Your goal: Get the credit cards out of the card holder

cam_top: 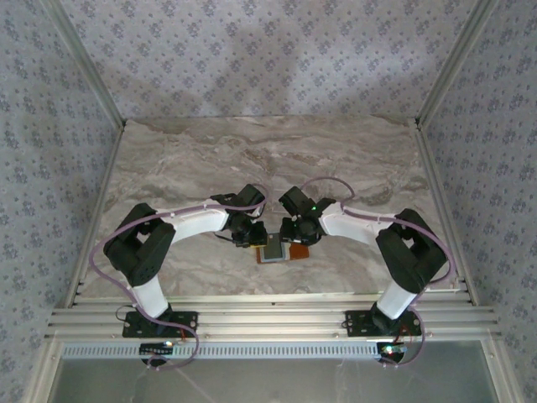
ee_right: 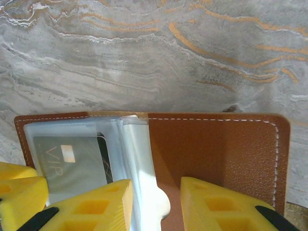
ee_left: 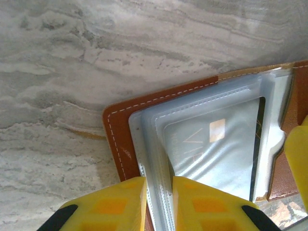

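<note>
The orange-brown card holder [cam_top: 295,250] lies open on the marble table between both grippers. Clear plastic sleeves [ee_left: 154,139] fan out from its leather cover [ee_left: 118,126]. A pale silvery credit card [ee_left: 216,149] with a gold chip sits inside a sleeve, and a darker card edge [ee_right: 102,155] shows behind it. My left gripper [ee_left: 159,192] stands partly open over the left edges of the sleeves. My right gripper [ee_right: 156,197] stands partly open over the wallet's fold, a white sleeve flap [ee_right: 144,192] and bare leather [ee_right: 216,149] between its fingers.
The marble tabletop [cam_top: 268,159] stretches bare toward the back. Patterned walls with metal rails [cam_top: 92,210] close in the sides. A yellow finger of the right gripper [ee_left: 298,151] stands close beside the sleeves in the left wrist view.
</note>
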